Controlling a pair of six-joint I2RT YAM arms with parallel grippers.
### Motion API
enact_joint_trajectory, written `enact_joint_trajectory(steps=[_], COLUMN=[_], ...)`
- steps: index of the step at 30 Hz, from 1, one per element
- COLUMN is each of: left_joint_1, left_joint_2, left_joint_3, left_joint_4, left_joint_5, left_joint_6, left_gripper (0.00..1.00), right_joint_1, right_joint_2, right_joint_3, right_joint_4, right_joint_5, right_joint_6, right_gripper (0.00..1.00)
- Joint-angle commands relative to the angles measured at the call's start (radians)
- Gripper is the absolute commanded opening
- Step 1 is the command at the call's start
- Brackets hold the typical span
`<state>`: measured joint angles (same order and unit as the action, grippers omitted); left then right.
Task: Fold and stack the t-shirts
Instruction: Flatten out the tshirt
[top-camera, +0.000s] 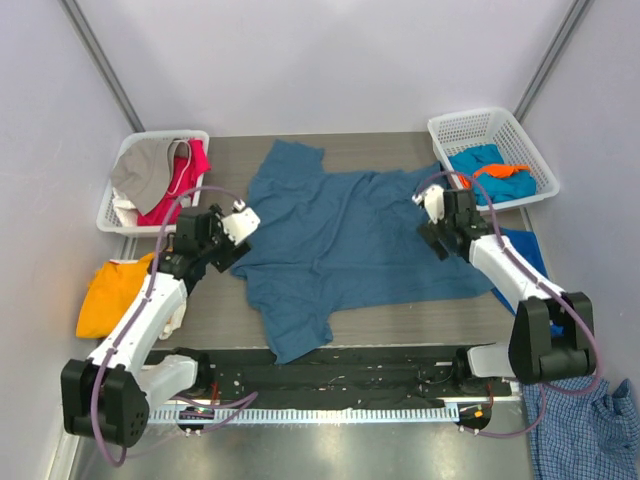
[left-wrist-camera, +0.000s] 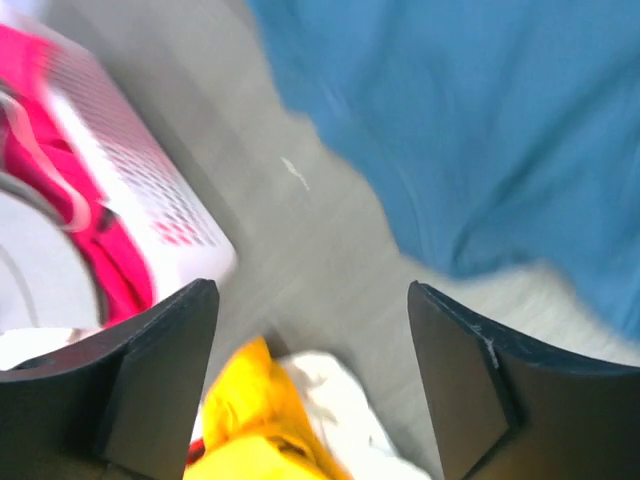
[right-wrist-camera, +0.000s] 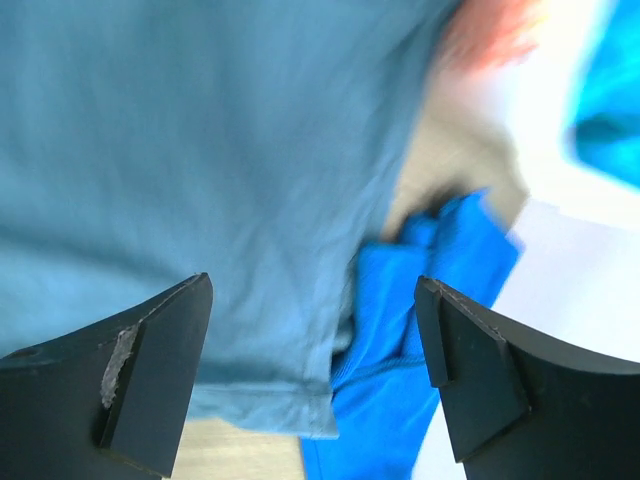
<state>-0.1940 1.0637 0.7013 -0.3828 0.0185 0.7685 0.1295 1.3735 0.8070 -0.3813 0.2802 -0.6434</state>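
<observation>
A large dark teal-blue t-shirt (top-camera: 350, 240) lies spread and rumpled across the middle of the table. My left gripper (top-camera: 238, 232) hovers open at its left edge. In the left wrist view the open gripper (left-wrist-camera: 310, 295) has bare table between its fingers, with the teal shirt (left-wrist-camera: 480, 130) at the upper right and an orange t-shirt (left-wrist-camera: 240, 420) below. My right gripper (top-camera: 440, 230) stands open over the shirt's right edge. In its wrist view the gripper (right-wrist-camera: 312, 285) is above the teal hem (right-wrist-camera: 180, 150) and a bright blue cloth (right-wrist-camera: 400, 340). Neither gripper holds anything.
The left white basket (top-camera: 198, 137) holds grey and red shirts. The right basket (top-camera: 520, 125) holds turquoise and orange ones. The orange t-shirt (top-camera: 115, 295) lies heaped at the left on a white cloth (left-wrist-camera: 340, 400). A blue-and-white checked shirt (top-camera: 585, 430) lies at the front right.
</observation>
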Motion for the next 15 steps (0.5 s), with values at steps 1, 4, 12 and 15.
enact_joint_trajectory(steps=[1, 4, 12, 15], left_joint_1=[0.007, 0.005, 0.001, -0.004], left_joint_2=[-0.019, 0.01, 0.3, 0.448], left_joint_3=[0.098, 0.133, 0.308, 0.401], left_joint_4=[0.054, 0.096, 0.226, 0.24], left_joint_5=[0.098, 0.115, 0.161, 0.155], left_joint_6=[-0.25, -0.339, -0.459, -0.466], left_gripper=[0.86, 0.91, 0.95, 0.95], right_joint_1=[-0.002, -0.002, -0.002, -0.002], right_joint_2=[-0.148, -0.183, -0.099, -0.053], right_joint_3=[0.141, 0.178, 0.202, 0.215], right_joint_4=[0.06, 0.114, 0.268, 0.295], right_joint_5=[-0.13, -0.127, -0.039, -0.042], right_joint_6=[0.216, 0.264, 0.312, 0.336], right_gripper=[0.91, 0.92, 0.93, 0.93])
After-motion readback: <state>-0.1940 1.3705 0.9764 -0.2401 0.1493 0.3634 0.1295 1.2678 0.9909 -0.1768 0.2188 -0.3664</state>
